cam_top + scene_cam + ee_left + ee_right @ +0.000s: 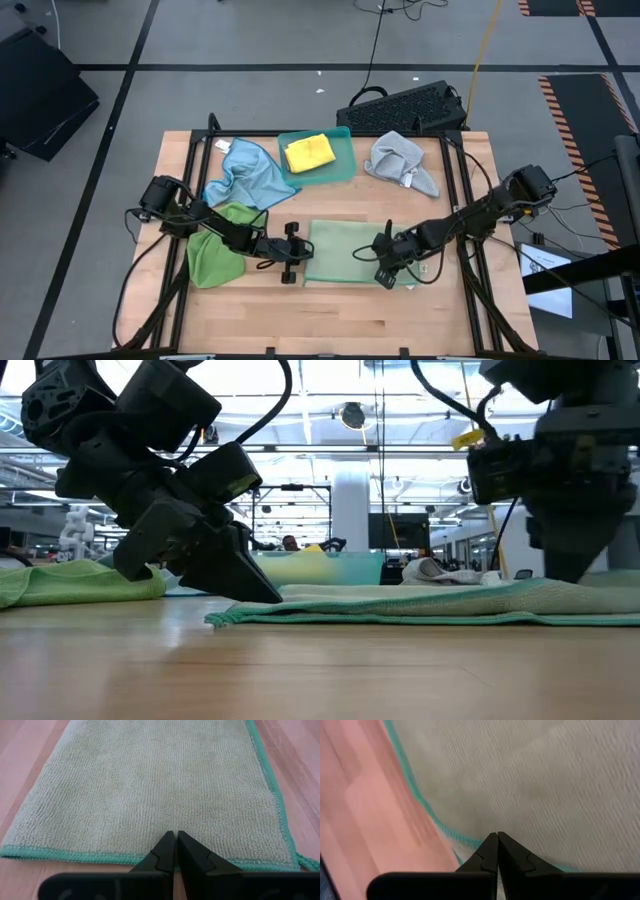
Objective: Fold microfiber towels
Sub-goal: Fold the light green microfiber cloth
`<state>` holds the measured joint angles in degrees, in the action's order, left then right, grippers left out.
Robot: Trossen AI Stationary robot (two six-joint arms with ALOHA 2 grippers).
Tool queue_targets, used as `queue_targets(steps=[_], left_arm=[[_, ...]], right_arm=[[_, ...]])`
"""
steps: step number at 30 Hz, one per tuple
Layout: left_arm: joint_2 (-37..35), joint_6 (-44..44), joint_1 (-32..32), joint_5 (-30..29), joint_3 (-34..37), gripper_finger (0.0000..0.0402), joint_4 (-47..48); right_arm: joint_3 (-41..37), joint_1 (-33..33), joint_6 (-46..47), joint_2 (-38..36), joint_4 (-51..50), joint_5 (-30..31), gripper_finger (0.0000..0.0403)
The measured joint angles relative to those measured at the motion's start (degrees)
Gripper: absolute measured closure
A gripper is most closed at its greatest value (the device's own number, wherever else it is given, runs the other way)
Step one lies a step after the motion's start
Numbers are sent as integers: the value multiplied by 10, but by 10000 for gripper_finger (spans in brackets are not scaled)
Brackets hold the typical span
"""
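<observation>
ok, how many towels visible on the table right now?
5. Pale green towel flat at centre between the left gripper and right gripper; crumpled green towel left; blue towel; yellow towel in the teal tray; grey towel. More may be hidden.

A robotics lab or industrial hall — grey concrete floor (250,40) with black-and-orange hazard striping (580,110), and beyond the wooden worktable (330,320) a white round pillar (352,510) under ceiling lights.

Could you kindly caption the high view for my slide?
Both shut grippers, left gripper and right gripper, are at the edges of the flat green towel.
</observation>
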<state>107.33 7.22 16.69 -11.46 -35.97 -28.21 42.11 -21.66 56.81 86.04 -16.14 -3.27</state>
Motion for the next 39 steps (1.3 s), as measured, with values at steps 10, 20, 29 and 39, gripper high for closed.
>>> queue_targets(steps=[10,20,29,39], left_arm=[[0,0,0,0,0,376,-1],[0,2,0,0,1,376,-4],[0,6,0,5,1,376,-6],[-1,7,0,8,1,376,-7]], right_arm=[[0,-71,93,0,-29,-27,401],[0,-131,150,-25,-39,-57,401],[0,-145,125,-113,-44,62,401],[-16,-156,113,-113,-83,167,401]])
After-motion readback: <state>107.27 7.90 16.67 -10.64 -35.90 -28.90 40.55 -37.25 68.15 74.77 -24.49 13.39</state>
